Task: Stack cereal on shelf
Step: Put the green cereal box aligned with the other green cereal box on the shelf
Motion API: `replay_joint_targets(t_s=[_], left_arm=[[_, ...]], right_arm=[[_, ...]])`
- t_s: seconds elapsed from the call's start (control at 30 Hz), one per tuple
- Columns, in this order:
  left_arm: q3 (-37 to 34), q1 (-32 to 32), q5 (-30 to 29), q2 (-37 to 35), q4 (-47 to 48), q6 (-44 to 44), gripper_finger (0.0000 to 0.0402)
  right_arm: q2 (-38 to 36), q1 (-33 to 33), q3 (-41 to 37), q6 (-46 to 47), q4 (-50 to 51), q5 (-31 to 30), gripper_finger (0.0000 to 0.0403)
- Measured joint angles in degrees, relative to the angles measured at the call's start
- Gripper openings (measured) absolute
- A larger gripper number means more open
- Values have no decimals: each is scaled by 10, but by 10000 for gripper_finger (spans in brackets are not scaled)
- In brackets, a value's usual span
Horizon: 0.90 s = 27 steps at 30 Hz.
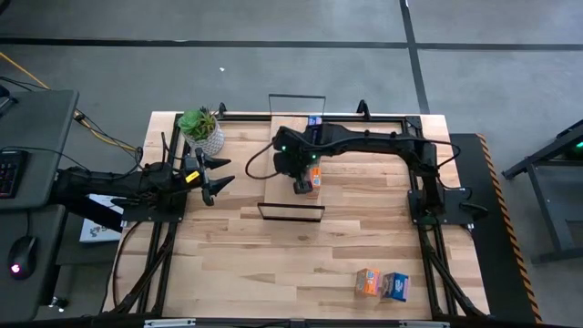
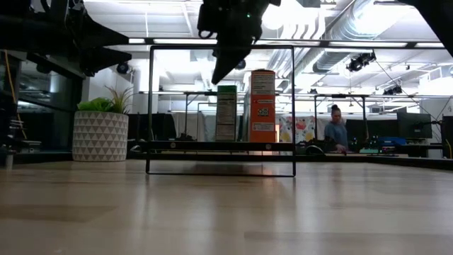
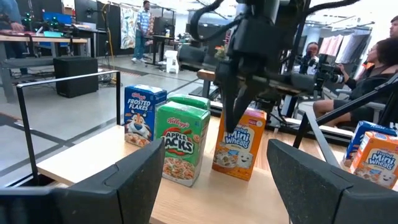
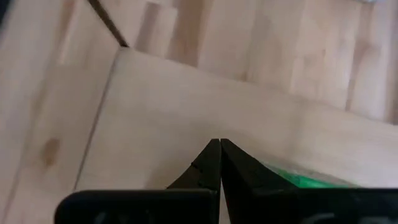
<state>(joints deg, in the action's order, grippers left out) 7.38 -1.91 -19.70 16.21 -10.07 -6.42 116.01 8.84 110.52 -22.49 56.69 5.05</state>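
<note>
The shelf [image 1: 284, 196] is a light plank with black wire ends, standing mid-table. On it stand a blue box [image 3: 140, 115], two green boxes [image 3: 182, 144] and an orange box [image 3: 239, 146], all upright on their bases. My right gripper [image 1: 301, 186] is shut and empty. It points down over the plank [image 4: 161, 112], beside the orange box and just above a green box's top [image 2: 226, 88]. My left gripper [image 3: 214, 186] [image 1: 214, 178] is open and empty, left of the shelf. An orange box [image 1: 368, 282] and a blue box [image 1: 395, 286] sit near the table's near right.
A potted plant [image 1: 202, 130] in a white patterned pot stands at the far left, next to the shelf. Black frame rails run along the table's left and right sides. People sit and stand in the room beyond the table [image 2: 335, 131].
</note>
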Motion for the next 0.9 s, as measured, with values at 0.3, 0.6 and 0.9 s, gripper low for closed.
replay_joint_targets(t_s=[0.3,0.6,0.9], left_arm=[[0,0,0,0,0,0,275],[0,0,0,0,0,0,275],[0,0,0,0,0,0,275]], right_arm=[[0,2,-18,10,-28,-68,0],[0,2,-18,10,-30,-104,0],[0,15,-18,10,-23,-110,0]])
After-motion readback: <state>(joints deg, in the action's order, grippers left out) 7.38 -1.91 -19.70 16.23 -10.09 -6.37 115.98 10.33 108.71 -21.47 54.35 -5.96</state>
